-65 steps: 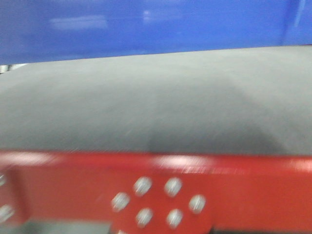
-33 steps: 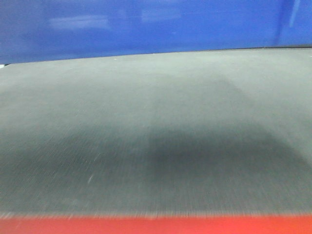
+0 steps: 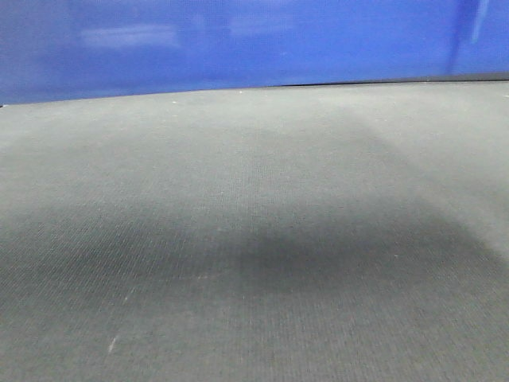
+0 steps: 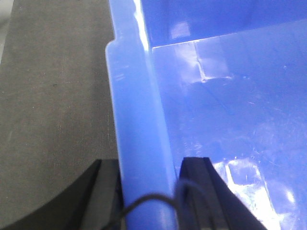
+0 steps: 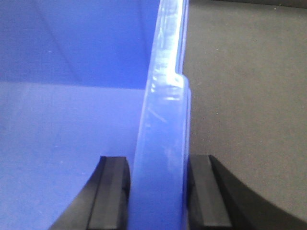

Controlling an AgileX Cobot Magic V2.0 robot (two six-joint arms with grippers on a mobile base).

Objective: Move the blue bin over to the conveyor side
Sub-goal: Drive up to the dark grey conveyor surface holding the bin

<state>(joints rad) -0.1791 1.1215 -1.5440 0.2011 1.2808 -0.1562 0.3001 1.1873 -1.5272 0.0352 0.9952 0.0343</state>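
The left gripper is showing two matte black fingers, one squared off with a flat inner face, the other sweeping outward in a broad dark curve. A thin black cable is looping across between them. The right gripper is presenting a matching black pair, its fingers showing flat rectangular inner pads and rounded outer shoulders

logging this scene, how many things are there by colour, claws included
blue: 1, the blue bin
dark grey: 1, the conveyor
black: 2, the left claw and the right claw, each astride the bin's rim
total: 4
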